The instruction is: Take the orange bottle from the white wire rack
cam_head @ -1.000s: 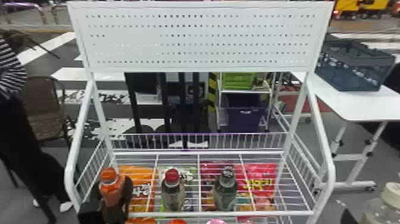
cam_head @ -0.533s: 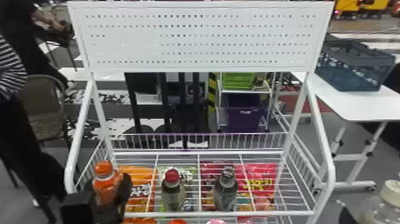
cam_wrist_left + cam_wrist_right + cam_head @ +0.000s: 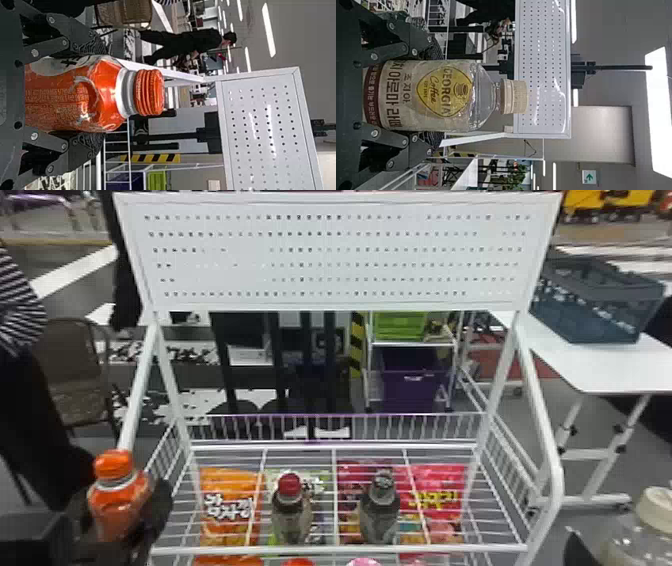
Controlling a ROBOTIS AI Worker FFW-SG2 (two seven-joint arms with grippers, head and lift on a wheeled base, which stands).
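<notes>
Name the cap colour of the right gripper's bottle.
The cap is beige, clearest in the right wrist view.

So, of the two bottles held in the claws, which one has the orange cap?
The orange bottle, held in the left claw. The pale-labelled bottle in the right claw has a cream cap instead.

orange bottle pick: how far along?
Looks nearly done. The orange bottle is beside the shelf of the white wire rack, past its left front corner.
In hand: left gripper clamps it; right gripper holds a cream-capped bottle.
Left: probably just drawing it farther out.
</notes>
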